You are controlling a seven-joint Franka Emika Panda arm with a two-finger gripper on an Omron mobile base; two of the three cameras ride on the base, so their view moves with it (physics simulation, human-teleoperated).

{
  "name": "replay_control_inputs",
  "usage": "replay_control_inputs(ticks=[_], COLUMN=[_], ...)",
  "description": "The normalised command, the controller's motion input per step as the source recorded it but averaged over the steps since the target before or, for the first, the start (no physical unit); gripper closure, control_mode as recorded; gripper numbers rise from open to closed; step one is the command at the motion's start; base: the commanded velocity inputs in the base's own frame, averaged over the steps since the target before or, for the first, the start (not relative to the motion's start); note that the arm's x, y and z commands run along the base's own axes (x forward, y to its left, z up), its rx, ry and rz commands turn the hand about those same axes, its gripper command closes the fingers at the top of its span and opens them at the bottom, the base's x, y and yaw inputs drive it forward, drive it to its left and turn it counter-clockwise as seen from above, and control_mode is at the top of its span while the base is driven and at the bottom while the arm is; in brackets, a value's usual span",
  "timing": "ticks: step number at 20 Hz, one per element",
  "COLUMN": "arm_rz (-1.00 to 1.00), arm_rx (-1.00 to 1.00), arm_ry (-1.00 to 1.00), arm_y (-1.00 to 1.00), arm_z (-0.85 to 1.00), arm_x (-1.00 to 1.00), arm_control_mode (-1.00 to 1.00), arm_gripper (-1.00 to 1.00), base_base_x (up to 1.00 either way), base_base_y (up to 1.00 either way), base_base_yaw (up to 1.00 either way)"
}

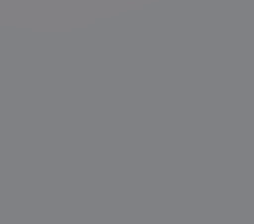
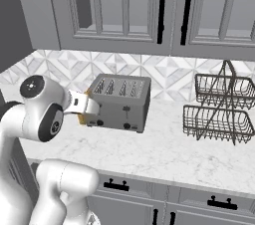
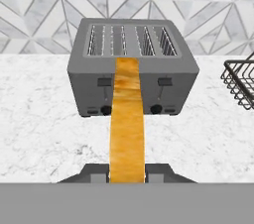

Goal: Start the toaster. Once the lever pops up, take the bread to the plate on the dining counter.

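the gripper (image 3: 127, 176) is closed on the bread (image 3: 127, 119), its two dark fingertips (image 3: 94, 172) pressing either side of the slice's near edge in the hand view. seen edge-on from there, the slice runs away from the jaws as a narrow golden-orange strip with a mottled, crumb-like face, its far end lying over the front of the toaster (image 3: 133, 72). judging by its thin, flat form, the bread is probably light and fairly stiff once toasted, but brittle and crumbly, so a firm squeeze could crack it; holding it across its flat faces near one edge, as the jaws do, looks sound, though a swing could make it pivot. in the right base view the hand sits just left of the toaster (image 2: 119, 102), with a sliver of tan bread (image 2: 81, 118) showing beside it, above the white marble counter (image 2: 164, 152). beyond, the grey toaster has four empty slots and its two levers are up. further right stands a wire basket rack (image 2: 219, 109), against the patterned tile wall (image 2: 164, 72).
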Motion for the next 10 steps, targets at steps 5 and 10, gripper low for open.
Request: replay_control_inputs(ticks=[5, 10], arm_rz=[0.00, 0.02], arm_rx=[0.01, 0.02], arm_ry=[0.07, 0.00], arm_y=[0.00, -0.05], arm_z=[0.00, -0.02], arm_x=[-0.32, -0.33], arm_control_mode=[-1.00, -1.00], arm_gripper=[1.00, 1.00], base_base_x=[0.00, 0.00], base_base_y=[0.00, 0.00], base_base_yaw=[0.00, 0.00])
